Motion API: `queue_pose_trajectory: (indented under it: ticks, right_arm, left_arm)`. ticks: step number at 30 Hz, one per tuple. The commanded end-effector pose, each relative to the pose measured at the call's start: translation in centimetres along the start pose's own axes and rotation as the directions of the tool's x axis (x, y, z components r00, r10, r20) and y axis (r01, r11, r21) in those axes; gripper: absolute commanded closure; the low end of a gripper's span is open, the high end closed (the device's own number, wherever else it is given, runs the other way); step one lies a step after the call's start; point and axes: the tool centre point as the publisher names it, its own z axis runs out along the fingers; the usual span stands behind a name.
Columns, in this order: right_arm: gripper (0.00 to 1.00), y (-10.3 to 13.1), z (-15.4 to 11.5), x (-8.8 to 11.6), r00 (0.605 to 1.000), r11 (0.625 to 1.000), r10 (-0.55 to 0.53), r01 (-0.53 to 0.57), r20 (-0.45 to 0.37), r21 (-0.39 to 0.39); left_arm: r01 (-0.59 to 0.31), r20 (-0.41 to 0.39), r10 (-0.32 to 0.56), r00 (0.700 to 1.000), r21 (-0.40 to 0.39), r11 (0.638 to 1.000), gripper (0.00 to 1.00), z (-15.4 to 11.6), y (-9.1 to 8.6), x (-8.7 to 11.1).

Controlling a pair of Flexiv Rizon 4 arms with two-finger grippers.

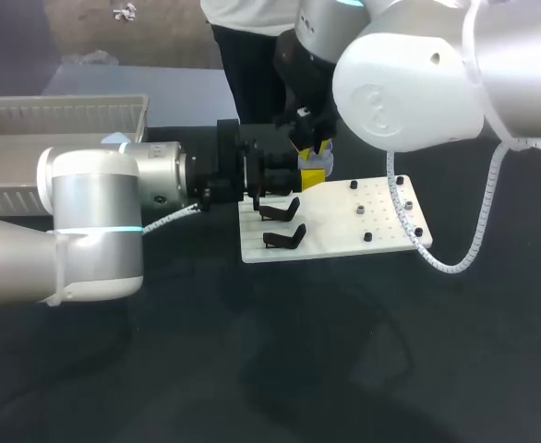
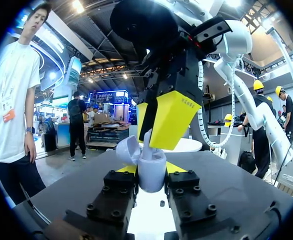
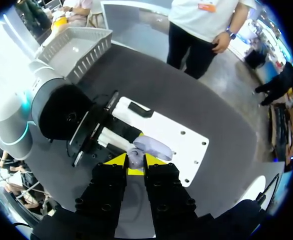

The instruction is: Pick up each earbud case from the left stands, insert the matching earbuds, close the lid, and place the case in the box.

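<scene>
Left arm (image 1: pixel 95 226) bulks large in the near-left corner of the head view, forearm running level across the dark table (image 1: pixel 344 369) toward the middle.

Left gripper (image 2: pixel 151 176): black fingers closed from both sides on a pale earbud case (image 3: pixel 154 146), held above the far-left part of a white board (image 1: pixel 344 231). Jaws stand only as wide as the case body. Case lid (image 2: pixel 128 150) is swung open and leans away to one side.

Right arm (image 1: pixel 409 83) comes in from the upper right. Right gripper (image 3: pixel 135 165) points down over the case mouth, yellow tips nearly together, pinching a small pale earbud (image 2: pixel 149 150). The earbud's lower end sits at or just inside the case opening; depth cannot be told.

On the board's left side, two black stands (image 1: pixel 280 210) (image 1: pixel 285 238), one nearer than the other, both without a case. Small dark pegs (image 1: pixel 366 236) dot the right half.

Grey ribbed box (image 1: pixel 30 138) lies at the table's far-left, well apart from both grippers. Its inside is partly hidden by the left arm.
</scene>
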Motion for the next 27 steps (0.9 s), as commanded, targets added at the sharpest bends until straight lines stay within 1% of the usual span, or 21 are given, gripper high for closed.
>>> queue_pose_trajectory:
  ticks: [1,4,7,12,16,27]
  right_arm:
    - [0.78,-0.03,0.22,-0.34,1.0,1.0,0.0,0.0,-0.007,-0.003]
    - [0.77,0.0,0.23,-0.34,1.0,1.0,0.001,-0.001,-0.008,-0.002]
    - [0.73,0.01,0.22,-0.32,1.0,1.0,0.004,-0.004,-0.009,-0.001]
    - [0.75,-0.02,0.17,-0.25,1.0,1.0,0.007,-0.007,-0.01,0.0]
    - [0.72,-0.24,0.1,-0.23,1.0,1.0,0.012,-0.012,-0.008,0.003]
    - [0.73,-0.36,-0.49,-0.57,1.0,1.0,0.017,-0.017,0.007,0.012]
  left_arm:
    - [-0.005,0.005,0.005,1.0,-0.006,1.0,1.0,0.02,-0.17,-0.02]
    - [-0.005,0.005,0.005,1.0,-0.006,1.0,1.0,0.02,-0.17,-0.02]
    - [-0.005,0.005,0.005,1.0,-0.006,1.0,1.0,0.02,-0.17,-0.02]
    - [-0.005,0.005,0.005,1.0,-0.006,1.0,1.0,0.02,-0.17,-0.02]
    - [-0.005,0.005,0.005,1.0,-0.006,1.0,1.0,0.02,-0.17,-0.02]
    - [-0.005,0.005,0.005,1.0,-0.006,1.0,1.0,0.02,-0.17,-0.02]
